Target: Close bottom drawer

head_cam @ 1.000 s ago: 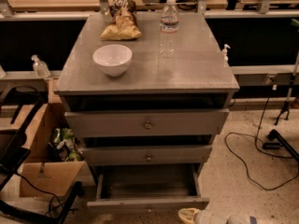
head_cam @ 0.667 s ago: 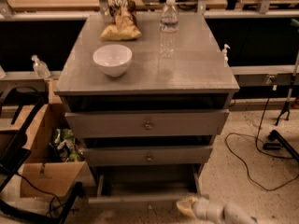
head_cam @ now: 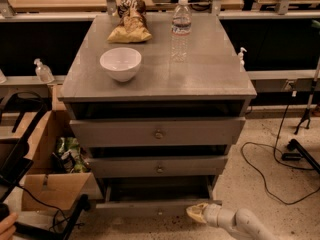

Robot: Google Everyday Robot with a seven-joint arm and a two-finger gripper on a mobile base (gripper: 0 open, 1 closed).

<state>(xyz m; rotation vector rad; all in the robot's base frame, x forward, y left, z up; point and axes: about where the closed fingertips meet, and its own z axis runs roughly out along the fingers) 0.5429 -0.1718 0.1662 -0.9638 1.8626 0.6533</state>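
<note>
The bottom drawer (head_cam: 145, 207) sits lowest in the grey cabinet (head_cam: 210, 81) and is only partly pulled out. Its thin front panel stands a little ahead of the two taller drawers above, and a dark strip of its shallow tray shows behind the panel. The gripper (head_cam: 199, 213) is down at floor level with its pale tip against, or just beside, the right end of that front panel. The arm (head_cam: 240, 223) reaches in from the lower right corner. How wide its grip stands cannot be told from here. That low, sideways approach suits a push rather than a grasp, since closing needs only pressure on the panel's face and no hold on the knob. Because the contact is off-centre, the drawer may skew on its runners if pushed hard from that end, so a steady shove toward the cabinet looks safer. The middle drawer (head_cam: 159, 167) and top drawer (head_cam: 158, 132) also stand slightly proud, but the task does not concern them. On top, a white bowl (head_cam: 120, 63), a water bottle (head_cam: 181, 26) and a chip bag (head_cam: 131, 21) rest well clear of the work — a hard jolt to the cabinet could still rock the upright bottle.
</note>
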